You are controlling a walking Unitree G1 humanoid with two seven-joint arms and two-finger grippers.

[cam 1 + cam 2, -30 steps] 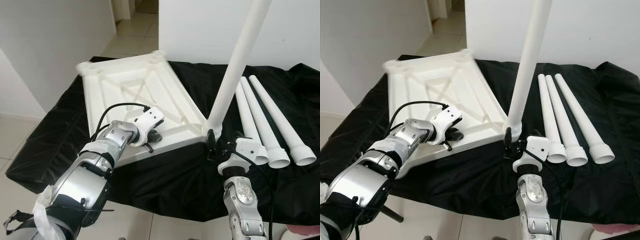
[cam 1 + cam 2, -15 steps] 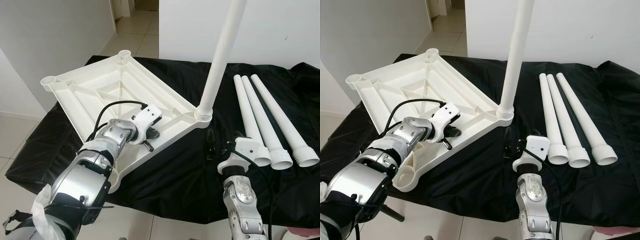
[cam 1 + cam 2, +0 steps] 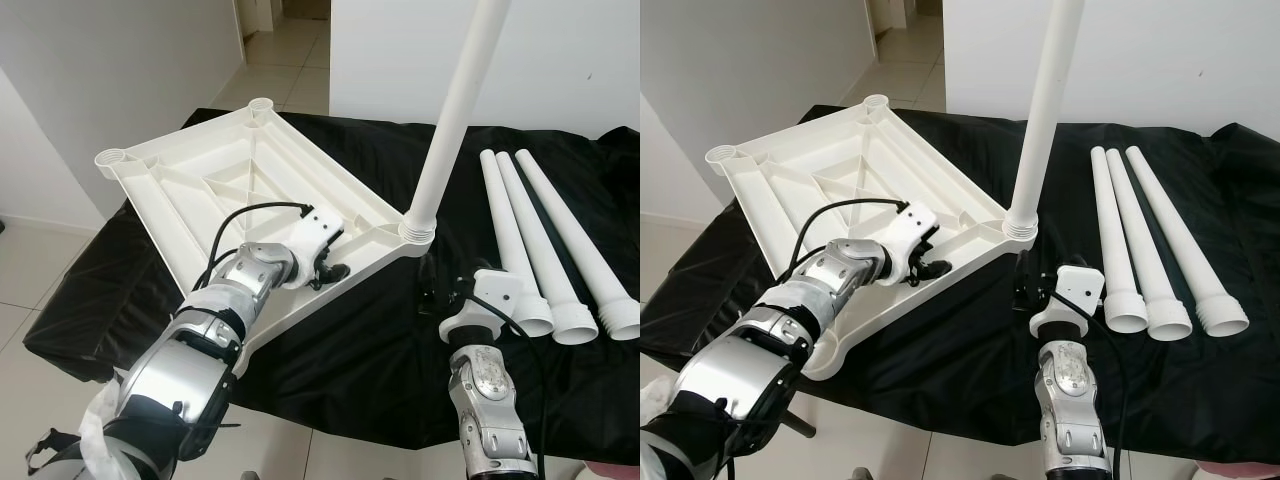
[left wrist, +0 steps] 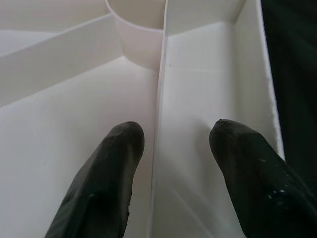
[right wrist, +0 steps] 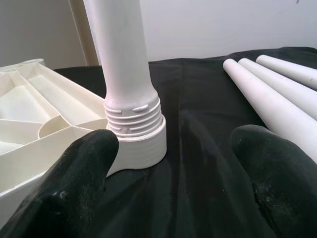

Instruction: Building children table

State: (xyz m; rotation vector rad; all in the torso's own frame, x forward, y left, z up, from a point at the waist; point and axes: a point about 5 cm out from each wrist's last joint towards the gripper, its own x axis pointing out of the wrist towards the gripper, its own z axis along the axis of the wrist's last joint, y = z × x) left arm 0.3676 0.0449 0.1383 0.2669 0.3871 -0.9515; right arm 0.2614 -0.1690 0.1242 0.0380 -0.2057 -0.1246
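Observation:
The white plastic tabletop (image 3: 230,180) lies upside down on the black cloth, ribs facing up. One white leg (image 3: 455,110) stands upright in the socket (image 3: 415,232) at its near right corner. My left gripper (image 3: 330,272) rests on the underside near the front rim. It is open, its fingers (image 4: 114,163) straddling a thin rib (image 4: 158,99) without pinching it. My right gripper (image 3: 432,295) hovers open just in front of the leg's threaded base (image 5: 134,116), with a gap between them. Three loose legs (image 3: 545,240) lie side by side to the right.
The black cloth (image 3: 370,350) covers a low table whose front edge runs just before my arms. Empty round sockets (image 3: 110,158) mark the tabletop's other corners. A white wall (image 3: 560,50) stands behind, and tiled floor (image 3: 30,270) lies to the left.
The tabletop has swung counterclockwise on the cloth, carrying the upright leg. My right gripper, earlier at the leg's base, now stands apart from it. The left gripper slid right along the underside.

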